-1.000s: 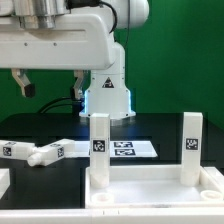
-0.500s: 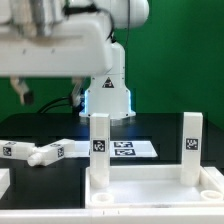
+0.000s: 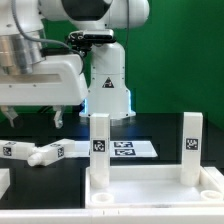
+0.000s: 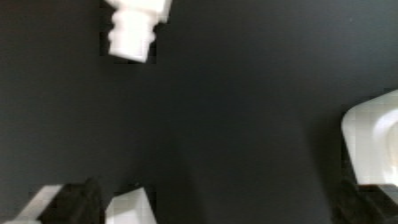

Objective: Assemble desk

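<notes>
The desk's white tabletop panel lies at the front of the exterior view with two tagged legs standing upright in it, one at its left and one at its right. Two loose tagged legs lie on the black table at the exterior view's left. My gripper hangs open and empty above those loose legs. In the wrist view the gripper shows dark fingers spread wide over the black table, with a loose leg ahead and a white edge at the side.
The marker board lies flat behind the upright legs, in front of the arm's white base. A green wall stands behind. Another white piece shows at the front left edge.
The arm has swung to the exterior view's left and come lower; its fingers now hang above the loose legs. The desk parts have not moved.
</notes>
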You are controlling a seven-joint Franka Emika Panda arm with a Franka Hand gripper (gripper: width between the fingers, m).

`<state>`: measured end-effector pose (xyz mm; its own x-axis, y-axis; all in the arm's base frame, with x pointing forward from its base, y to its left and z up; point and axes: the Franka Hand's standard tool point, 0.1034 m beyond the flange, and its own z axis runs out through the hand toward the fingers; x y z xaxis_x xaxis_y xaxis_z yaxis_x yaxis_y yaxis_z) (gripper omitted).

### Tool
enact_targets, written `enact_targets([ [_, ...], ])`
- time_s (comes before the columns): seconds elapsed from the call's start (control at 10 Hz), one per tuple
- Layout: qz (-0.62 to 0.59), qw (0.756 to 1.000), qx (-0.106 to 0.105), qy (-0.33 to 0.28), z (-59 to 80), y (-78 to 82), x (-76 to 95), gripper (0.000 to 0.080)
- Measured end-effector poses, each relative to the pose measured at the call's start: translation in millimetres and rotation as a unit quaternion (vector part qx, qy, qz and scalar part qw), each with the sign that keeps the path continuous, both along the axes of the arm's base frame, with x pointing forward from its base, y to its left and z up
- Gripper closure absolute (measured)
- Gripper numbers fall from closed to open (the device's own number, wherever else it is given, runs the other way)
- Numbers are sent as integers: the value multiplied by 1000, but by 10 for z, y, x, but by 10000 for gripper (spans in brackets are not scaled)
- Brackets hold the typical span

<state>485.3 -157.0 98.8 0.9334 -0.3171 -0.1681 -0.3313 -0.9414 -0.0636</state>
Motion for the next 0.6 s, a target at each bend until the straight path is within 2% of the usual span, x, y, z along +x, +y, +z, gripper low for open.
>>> enact_targets([
  [0.3,40,999,2,-15,16,49,-46,151],
  [0.5,37,999,2,-9,-196,92,-597,151],
  [0.6,31,999,3,-4,-280,69,-711,151],
])
